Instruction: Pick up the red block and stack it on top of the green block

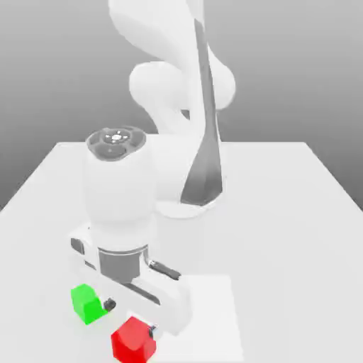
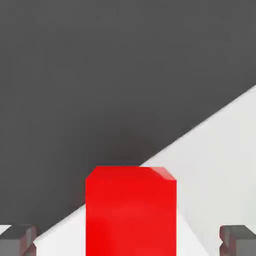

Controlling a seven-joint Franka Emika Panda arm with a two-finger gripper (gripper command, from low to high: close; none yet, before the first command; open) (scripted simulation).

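Fingers [image 2: 20,239]: spread, flanking red block [image 2: 131,210], not touching. Red block [image 1: 133,339]: on bench [image 1: 283,213], near edge, 4 o'clock of green block [image 1: 86,303]. Judged light, rigid, matte; grip opposite flat faces.

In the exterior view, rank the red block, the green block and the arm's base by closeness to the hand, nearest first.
1. The red block: right at the hand, sitting between its spread fingers in the hand view.
2. The green block: on the table just toward the exterior view's left of the hand.
3. The arm's base: farther back on the table, behind the hand.
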